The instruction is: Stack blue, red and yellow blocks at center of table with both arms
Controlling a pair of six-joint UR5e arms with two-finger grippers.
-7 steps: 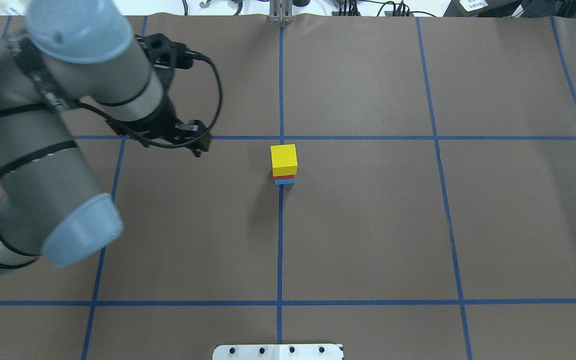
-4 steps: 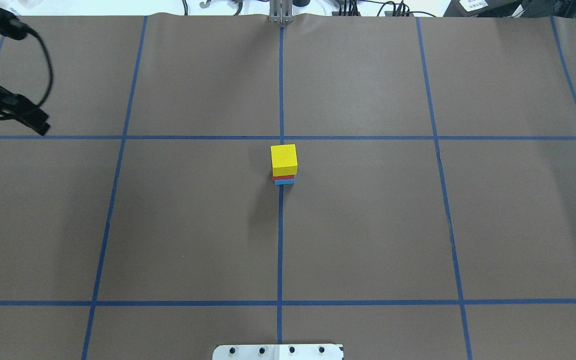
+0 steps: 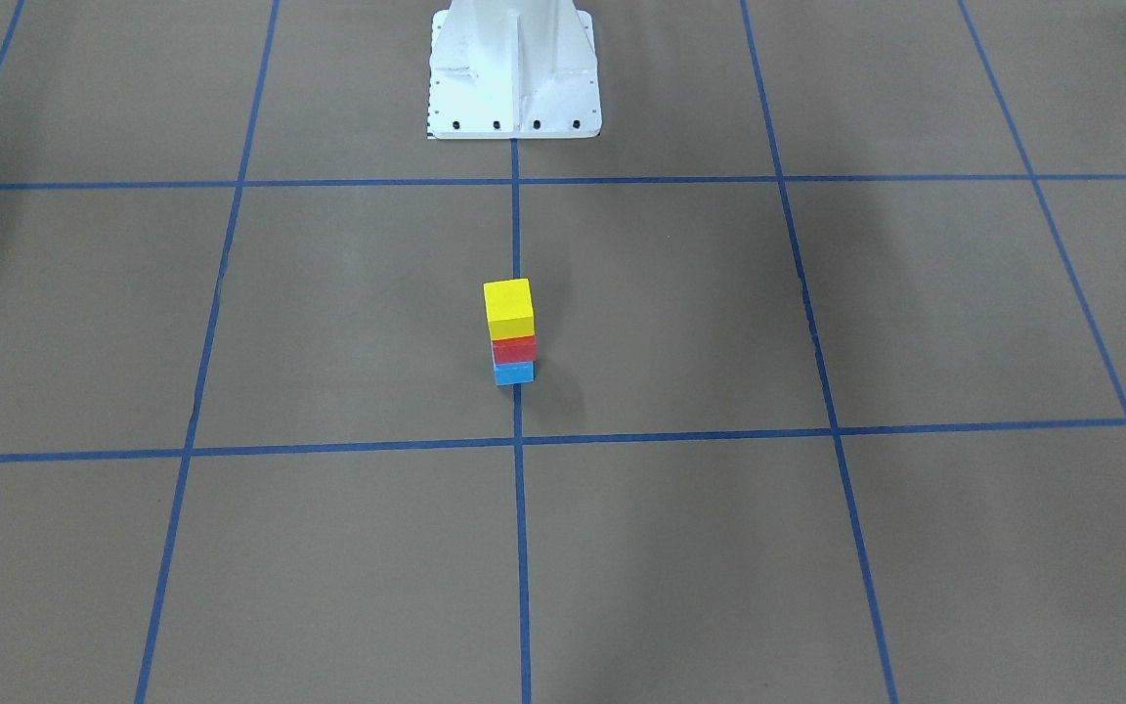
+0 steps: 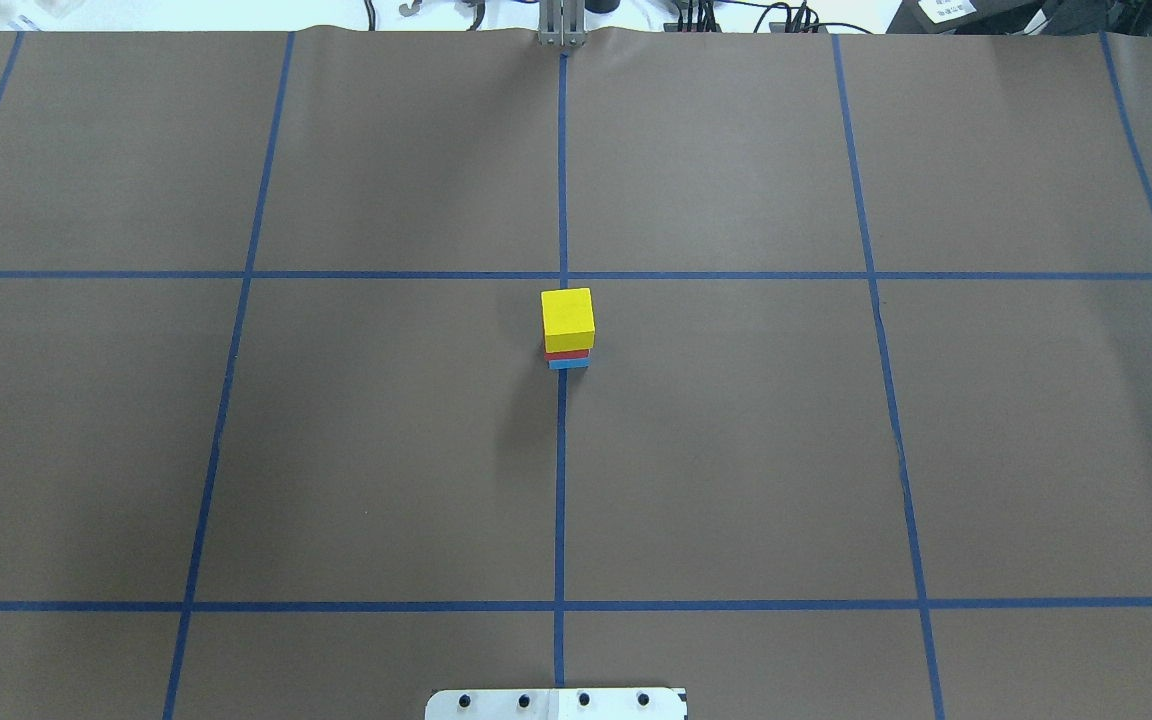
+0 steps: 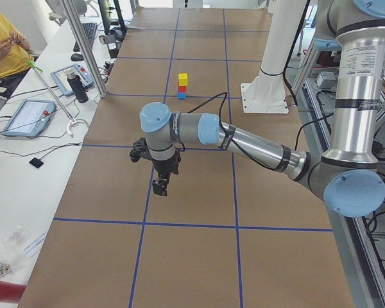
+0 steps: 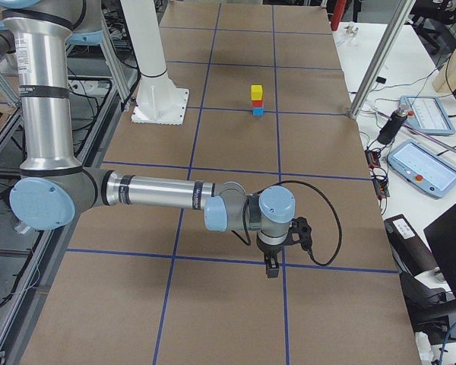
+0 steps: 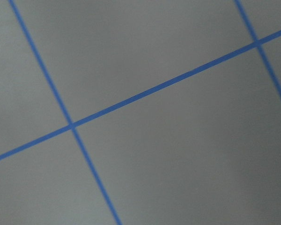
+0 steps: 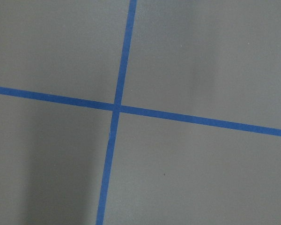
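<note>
In the front view, a small yellow cube block [image 3: 508, 305] sits on a red cube block [image 3: 514, 349], and the red one sits on a blue cube block [image 3: 514, 373]. The stack stands in the middle of the brown paper-covered table [image 3: 231, 323], touching the middle blue tape line [image 3: 517, 235]. The white metal base [image 3: 514, 68] of the robot is well apart from it.

From above, the stack stands straight on the middle line, just below where two lines cross.

In the left side view, the near arm reaches out over the table. The left end effector [image 5: 160, 186] points down over a blue line, well apart from the stack. Its fingers are apart.

In the right side view, the right end effector [image 6: 272, 266] points down near a line crossing, also well apart from the stack. Here I cannot tell if its fingers are apart or together.

The left wrist view shows brown table with blue lines crossing.

The right wrist view shows brown table and one crossing of blue lines.
</note>
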